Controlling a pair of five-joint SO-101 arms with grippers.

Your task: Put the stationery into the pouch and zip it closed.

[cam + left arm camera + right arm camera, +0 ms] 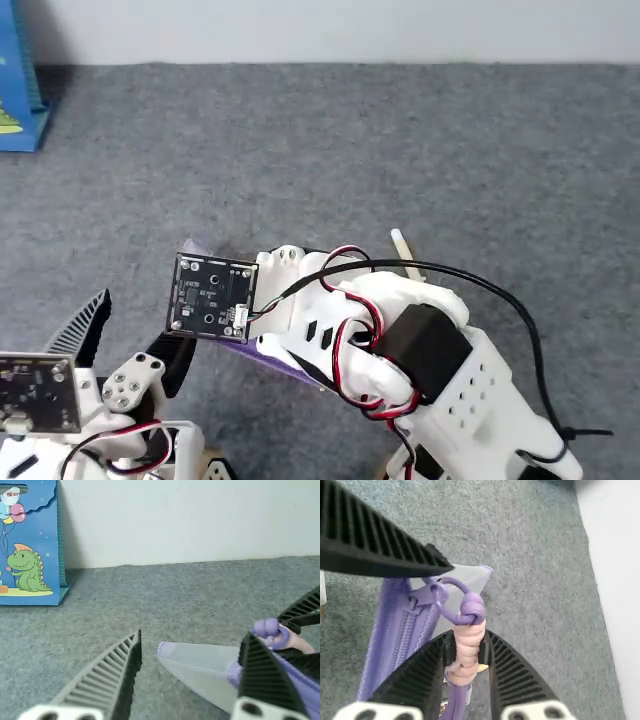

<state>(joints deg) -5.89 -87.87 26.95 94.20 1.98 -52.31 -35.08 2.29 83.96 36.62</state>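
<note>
One right pincer (468, 642), pinching zip pull (470, 614) of pouch (395, 635)

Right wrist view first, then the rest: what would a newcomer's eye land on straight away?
The right gripper stands out first, shut on the pink and purple zipper pull of the purple pouch, which hangs above the grey table. In the left wrist view, the left gripper is open, facing the pouch's clear corner. A blue dinosaur gift bag stands at the table's far edge.
</note>
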